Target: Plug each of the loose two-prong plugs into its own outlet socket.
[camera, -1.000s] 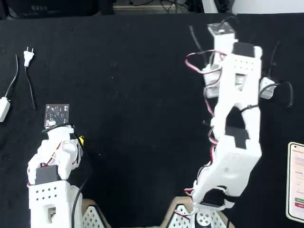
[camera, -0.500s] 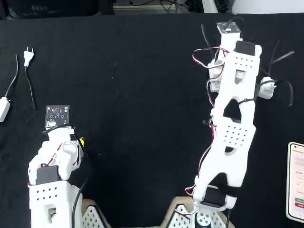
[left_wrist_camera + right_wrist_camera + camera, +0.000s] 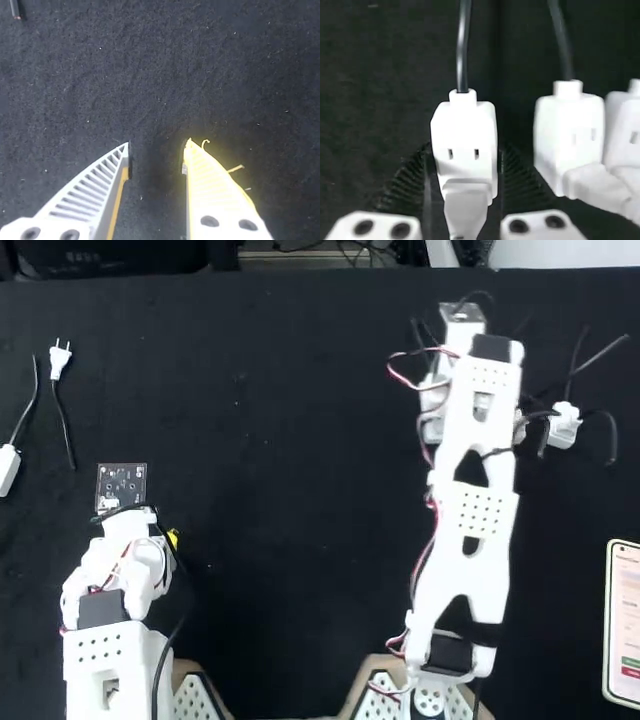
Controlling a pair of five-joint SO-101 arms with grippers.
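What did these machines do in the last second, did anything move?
The right arm straightened from a kinked pose into a nearly straight line, its far end swaying a little sideways on the way. The left arm, the loose plug and the small square board stayed where they were.

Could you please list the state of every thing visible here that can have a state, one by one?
left gripper: open, empty.
right gripper: open, straddling the near socket.
near socket: white plug apparently seated in it.
second socket: another plug at it; seating unclear.
loose plug: unplugged, prongs bare, lying flat.
phone: screen lit.
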